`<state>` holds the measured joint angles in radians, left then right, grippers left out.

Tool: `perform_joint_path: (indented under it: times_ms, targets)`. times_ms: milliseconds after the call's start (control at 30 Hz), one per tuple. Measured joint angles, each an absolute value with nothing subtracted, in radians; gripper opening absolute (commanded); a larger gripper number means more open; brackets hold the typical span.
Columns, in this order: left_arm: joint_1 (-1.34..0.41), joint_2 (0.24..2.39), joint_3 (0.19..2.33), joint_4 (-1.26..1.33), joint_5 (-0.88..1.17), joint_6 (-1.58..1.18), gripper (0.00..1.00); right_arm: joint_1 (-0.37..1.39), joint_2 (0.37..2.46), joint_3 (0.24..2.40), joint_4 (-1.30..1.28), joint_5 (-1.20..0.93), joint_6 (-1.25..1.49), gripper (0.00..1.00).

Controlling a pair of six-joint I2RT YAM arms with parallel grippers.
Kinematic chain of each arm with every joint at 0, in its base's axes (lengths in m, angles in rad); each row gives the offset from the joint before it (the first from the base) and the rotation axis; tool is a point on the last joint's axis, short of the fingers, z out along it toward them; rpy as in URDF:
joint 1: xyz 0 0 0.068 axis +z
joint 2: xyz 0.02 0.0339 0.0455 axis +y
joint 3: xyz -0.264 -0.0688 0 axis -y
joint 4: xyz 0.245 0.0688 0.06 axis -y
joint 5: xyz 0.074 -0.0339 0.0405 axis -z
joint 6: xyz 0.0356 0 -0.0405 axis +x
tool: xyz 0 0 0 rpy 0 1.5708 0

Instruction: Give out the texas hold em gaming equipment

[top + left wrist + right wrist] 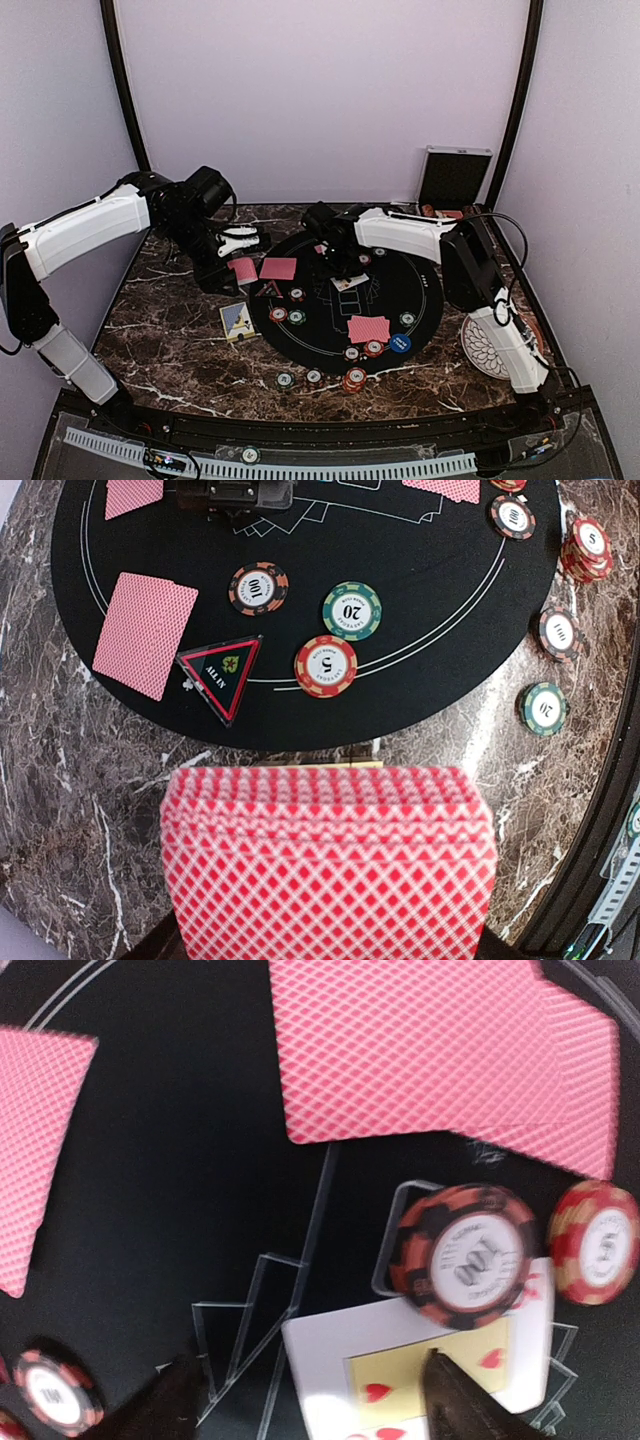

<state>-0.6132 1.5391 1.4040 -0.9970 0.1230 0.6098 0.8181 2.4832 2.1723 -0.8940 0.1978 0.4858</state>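
My left gripper (238,252) is shut on a fanned deck of red-backed cards (330,860) held over the marble just left of the black mat (430,290). Its fingers are hidden under the deck. On the mat below lie a red-backed card (145,630), a triangular marker (220,670) and 100, 20 and 5 chips (352,610). My right gripper (315,1400) stands open low over the mat's middle, its fingers astride a face-up hearts card (420,1380). A black-and-orange 100 chip (465,1255) overlaps that card's far edge. Two red-backed cards (368,328) and a blue button (400,343) lie near the mat's front.
Loose chips (286,379) and a short chip stack (354,380) sit on the marble in front of the mat. A small picture card (237,320) lies left of the mat. A white patterned plate (478,350) is at the right, and a silver case (455,175) stands open at the back.
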Motion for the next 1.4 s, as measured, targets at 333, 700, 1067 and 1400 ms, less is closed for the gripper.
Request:
perform_joint_path:
  times_ms: [333, 700, 1067, 1400]
  targets:
    - [-0.613, 1.539, 1.404, -0.998, 0.123, 0.61, 0.0, 0.796, 2.389, 2.031, -0.734, -0.03, 0.547, 0.86]
    - [-0.613, 1.539, 1.404, -0.998, 0.124, 0.617, 0.0, 0.573, 2.205, 1.712, -0.528, -0.179, 0.59, 0.85]
    - [-0.613, 1.539, 1.404, -0.998, 0.128, 0.617, 0.0, 0.564, 2.207, 1.658, -0.431, -0.268, 0.604, 0.82]
    - [-0.613, 1.539, 1.404, -0.998, 0.13, 0.617, 0.0, 0.584, 2.147, 1.502, -0.257, -0.288, 0.638, 0.79]
